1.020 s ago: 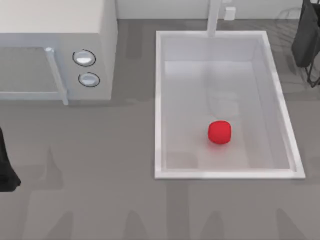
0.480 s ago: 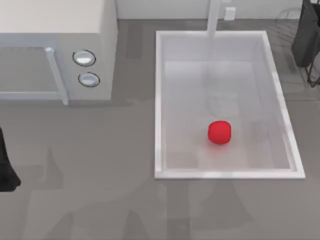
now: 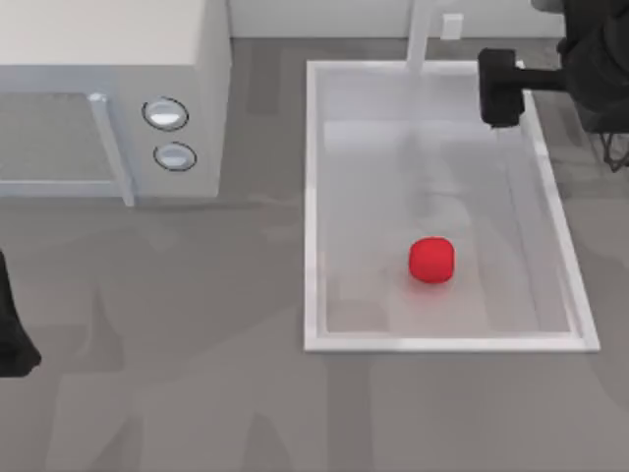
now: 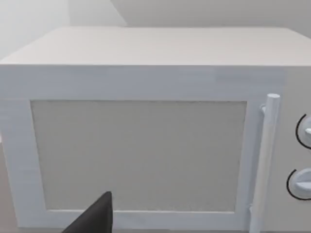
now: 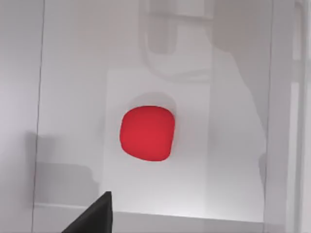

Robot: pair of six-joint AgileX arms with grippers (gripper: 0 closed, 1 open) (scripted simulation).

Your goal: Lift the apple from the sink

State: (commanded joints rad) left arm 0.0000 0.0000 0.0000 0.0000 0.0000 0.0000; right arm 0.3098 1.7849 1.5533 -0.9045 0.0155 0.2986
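Observation:
The small red apple (image 3: 431, 260) lies on the pale floor of the white sink (image 3: 313, 197), toward its front half. In the right wrist view the apple (image 5: 147, 133) sits near the middle, seen from above on the glossy floor. My right gripper (image 3: 498, 88) hangs over the sink's back right corner, well behind the apple and apart from it. My left arm (image 3: 12, 334) stays parked at the table's left edge.
A white microwave (image 3: 108, 98) with two round knobs (image 3: 165, 113) stands at the back left, its door and handle (image 4: 265, 160) facing the left wrist camera. The white faucet post (image 3: 421, 34) rises behind the sink's back rim. Grey tabletop lies in front.
My right arm has swung in from the right edge, and its gripper now reaches over the sink's back right corner. The apple and the left arm have not moved.

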